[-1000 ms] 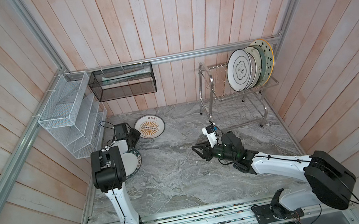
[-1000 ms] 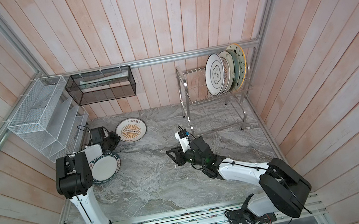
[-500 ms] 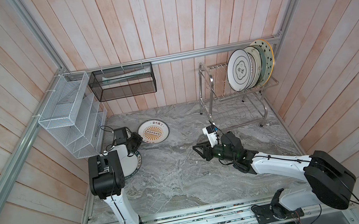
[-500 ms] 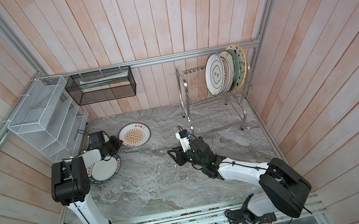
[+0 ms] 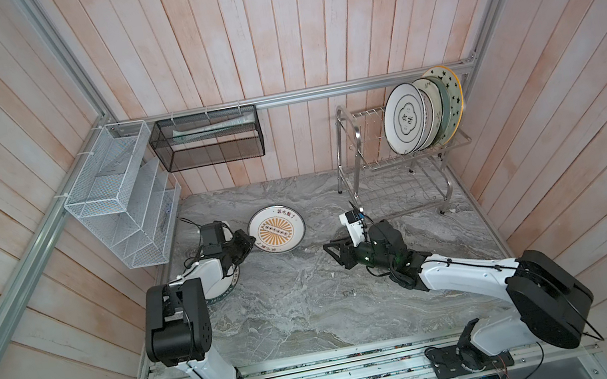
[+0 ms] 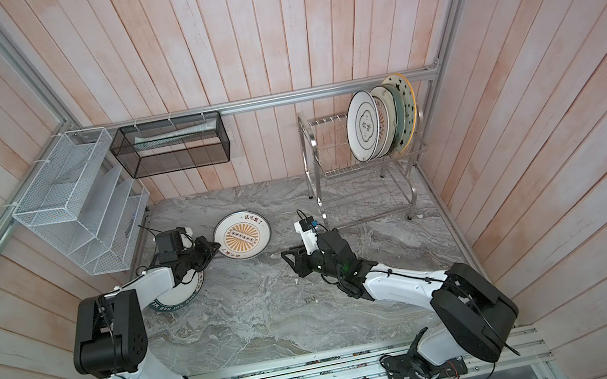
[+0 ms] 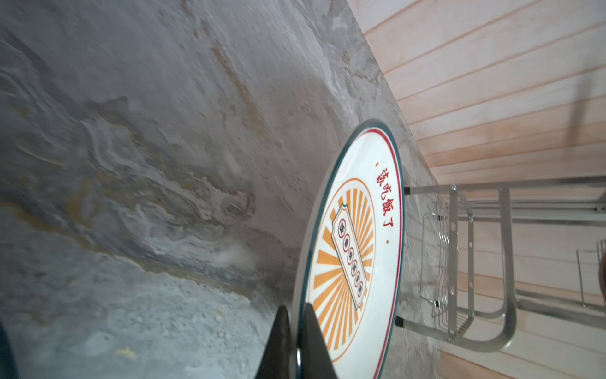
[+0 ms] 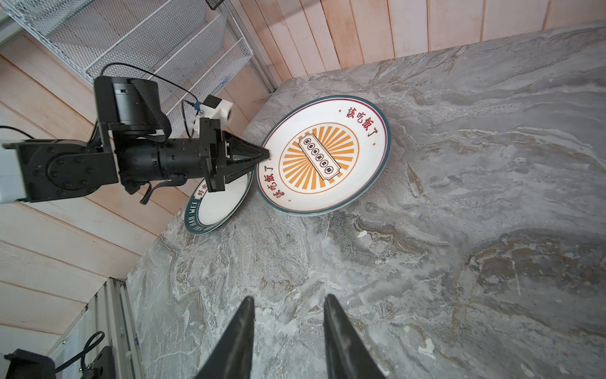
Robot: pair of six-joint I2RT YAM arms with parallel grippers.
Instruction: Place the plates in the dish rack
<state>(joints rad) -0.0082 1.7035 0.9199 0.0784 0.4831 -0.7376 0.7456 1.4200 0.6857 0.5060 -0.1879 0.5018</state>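
Pinches the left rim of the round white plate with an orange sunburst in the left gripper, jaws closed thin on the edge. Holds it tilted over the far left-centre of the grey marbled desk, gripped edge raised; cannot tell whether the opposite edge touches the desk. Just beside it, nearer and further left, flat on the desk and partly under the left arm: the round white plate with a dark-green lettered rim.

Hovers the right gripper low over bare desk near the middle, pointed left, jaws partly apart with nothing between them, apart from the sunburst plate.

At far right against the wall, the shiny steel two-tier wire dish rack. On edge at the right end of its upper tier, a row of plates: leftmost the green-ringed white plate, rightmost the yellow-rimmed plate with stars.
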